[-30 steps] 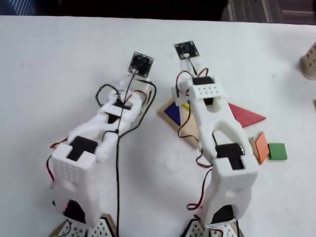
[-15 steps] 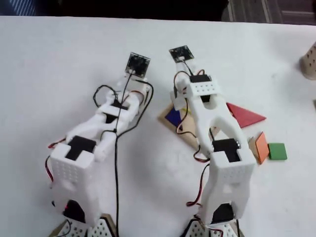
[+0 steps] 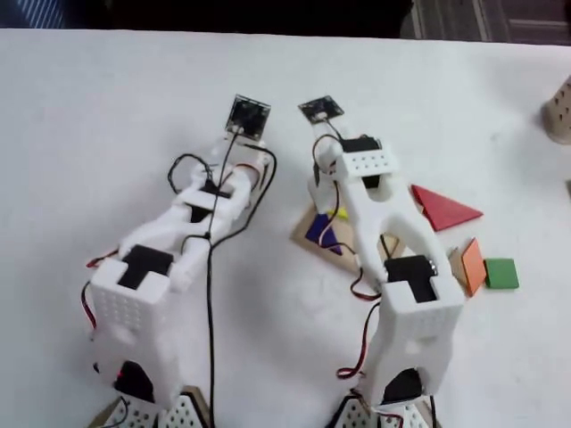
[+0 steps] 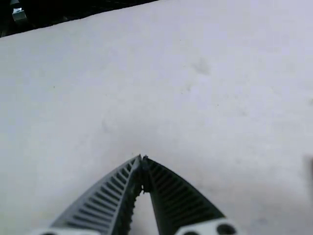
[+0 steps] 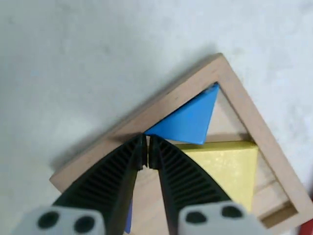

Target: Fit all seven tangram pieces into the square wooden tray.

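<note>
Inside the tray (image 5: 166,100), the closed right end effector (image 5: 146,143) has swung left; the tray has shifted nearer

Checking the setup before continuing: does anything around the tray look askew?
The wooden tray lies turned corner-on to the table's far edge rather than square. The blue triangle and yellow piece inside seem flat; nothing looks damaged.
</note>
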Motion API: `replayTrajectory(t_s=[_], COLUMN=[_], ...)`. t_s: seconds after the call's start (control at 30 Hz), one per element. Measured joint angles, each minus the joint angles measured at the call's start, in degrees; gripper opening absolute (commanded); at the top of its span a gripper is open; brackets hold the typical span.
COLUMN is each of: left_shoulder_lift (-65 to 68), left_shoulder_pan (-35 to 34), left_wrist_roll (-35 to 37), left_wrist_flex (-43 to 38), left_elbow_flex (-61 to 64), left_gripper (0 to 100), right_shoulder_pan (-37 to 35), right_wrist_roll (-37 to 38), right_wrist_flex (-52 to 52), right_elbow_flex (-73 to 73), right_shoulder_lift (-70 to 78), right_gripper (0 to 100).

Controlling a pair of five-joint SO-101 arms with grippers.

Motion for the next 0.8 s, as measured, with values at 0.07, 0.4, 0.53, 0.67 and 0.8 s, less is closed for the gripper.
replayTrajectory(t_s=[0.07,0.4,0.53,0.67,0.8], left_shoulder_lift=[0.0,0.0,0.0,0.0,0.0], left_shoulder_pan=[0.0,0.0,0.0,0.0,0.0], left_wrist_roll=[0.0,0.0,0.0,0.0,0.0], left_wrist_flex=[0.0,0.0,0.0,0.0,0.0], left_elbow_flex=[0.0,0.0,0.0,0.0,0.0], left_gripper=[2,2,2,2,2], right_shoulder_pan=[0.0,0.4,0.7,1.3,2.4], right_wrist_roll=[0.8,3.8,7.4,9.8,10.7], right_wrist_flex=[0.0,0.0,2.4,5.7,6.9], right_elbow_flex=[1.7,8.5,11.7,14.2,18.5], right_shoulder_lift=[0.0,-5.0,-6.7,-9.0,-14.2], right_gripper=[1.7,1.7,1.7,1.7,1.7])
